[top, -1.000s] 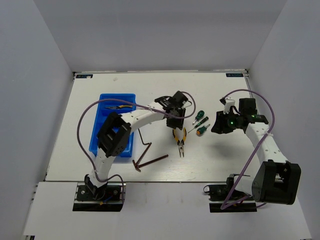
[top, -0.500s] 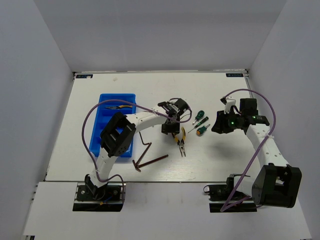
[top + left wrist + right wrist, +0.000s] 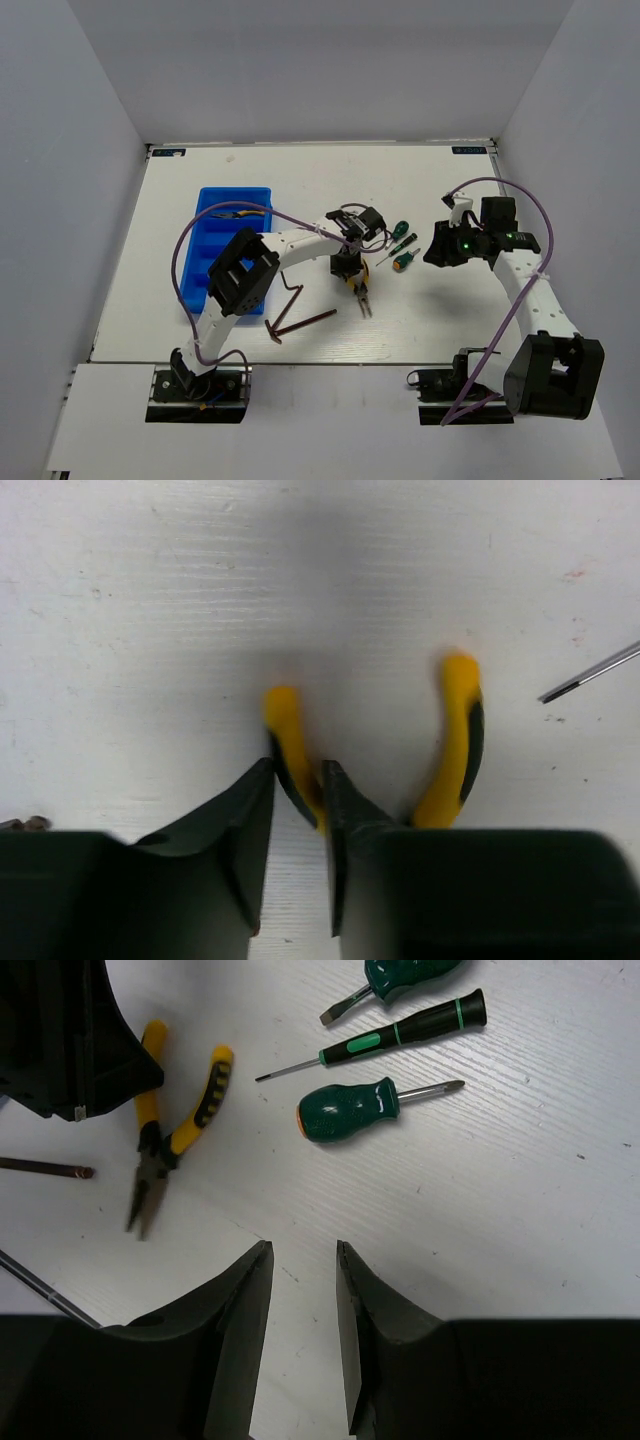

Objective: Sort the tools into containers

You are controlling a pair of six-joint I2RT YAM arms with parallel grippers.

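Where the pliers lay: flat on the white surface, about halfway across it, right of the blue bin and just left of the three green-handled screwdrivers.
Long axis: it ran far-to-near in the overhead view, with the yellow handles splayed toward the far side and the nose toward the arms' bases.
Pliers against the left jaws: the left gripper stood directly over the handle end. In its wrist view one handle passed up between the two fingers, and the other lay outside them, beside the right-hand finger.
Left jaws: they were narrow about that single handle. Whether they pinched it or only bracketed it could not be told, and the tool lay flat.
Nearer arm: the left, plainly. The right gripper hung well apart to the right, beyond the screwdrivers.
Right jaws: parted, with nothing between them, above bare surface.
Way to the bin: it lay to the pliers' left, with a second yellow-handled pair at its far end, so a carry would likely go leftward.
Risk: held by one handle, the tool would probably swing or hang open.
Nearby: dark hex keys lay toward the near side, between the pliers and the bin.
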